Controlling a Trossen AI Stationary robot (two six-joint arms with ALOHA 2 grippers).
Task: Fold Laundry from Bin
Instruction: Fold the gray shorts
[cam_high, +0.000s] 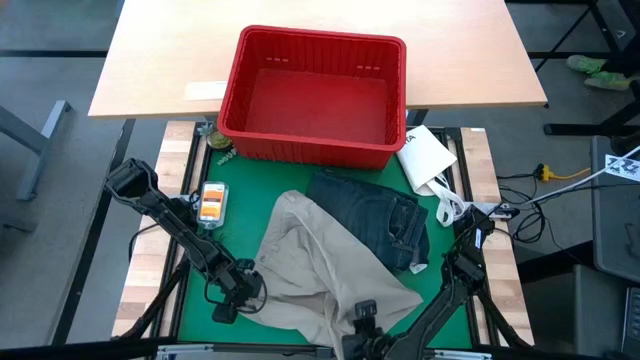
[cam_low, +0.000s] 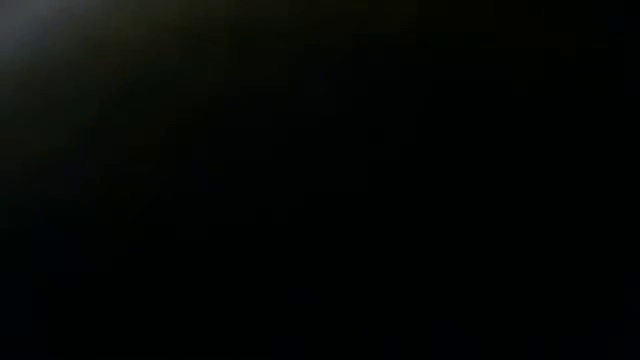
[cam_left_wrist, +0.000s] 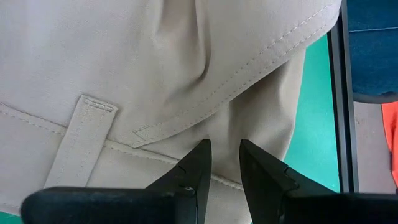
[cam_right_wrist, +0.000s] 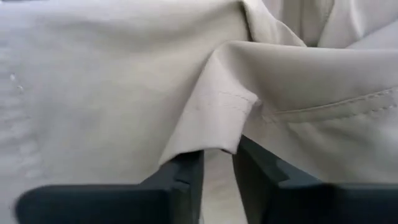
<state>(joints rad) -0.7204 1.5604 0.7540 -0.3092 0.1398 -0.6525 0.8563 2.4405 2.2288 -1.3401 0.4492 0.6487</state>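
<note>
R gripper pinching, L (cam_left_wrist: 221, 163) open over, crumpled tan khaki trousers (cam_high: 310, 262), seams showing.

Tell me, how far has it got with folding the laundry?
Early days. Done: the red bin looks emptied, and the khaki trousers and denim jeans lie crumpled on the green mat. In hand: the right gripper pinches an edge of the khaki trousers near the table's front. Left: nothing looks folded yet; both garments still need it.
</note>
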